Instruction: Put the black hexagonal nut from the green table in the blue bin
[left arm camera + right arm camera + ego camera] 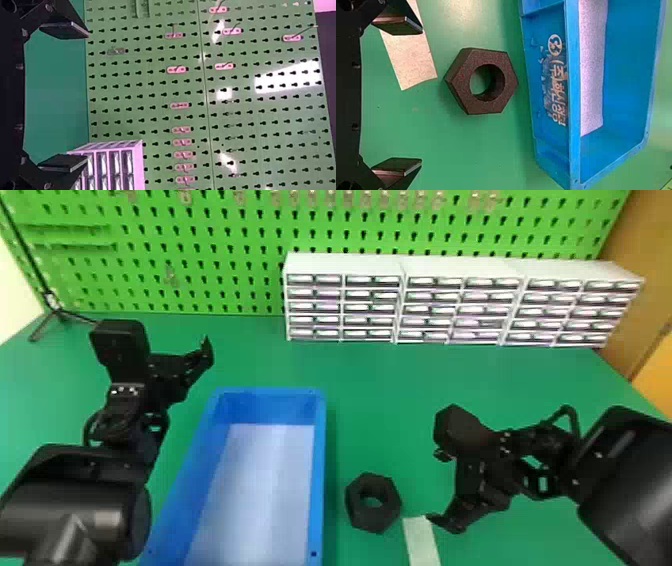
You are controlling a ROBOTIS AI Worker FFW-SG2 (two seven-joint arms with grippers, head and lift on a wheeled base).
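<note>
The black hexagonal nut (pixel 373 503) lies flat on the green table (pixel 385 385), just right of the blue bin (pixel 320 470). My right gripper (pixel 440 491) is to the right of the nut, apart from it. In the right wrist view, the nut (pixel 482 81) lies beyond the open right gripper (pixel 420 96), with the bin's wall (pixel 548 79) past it; nothing is between the fingers. Left of the bin's far end is my left gripper (pixel 194 362), raised. In the left wrist view that left gripper (pixel 86 97) is open with nothing held, facing the pegboard.
White drawer cabinets (pixel 465 302) stand at the back right against the green pegboard (pixel 200 250). A pale strip (pixel 421 540) lies on the table near the nut and below the right gripper. A thin black stand (pixel 57 312) is at the back left. White lining (pixel 260 490) covers the bin's floor.
</note>
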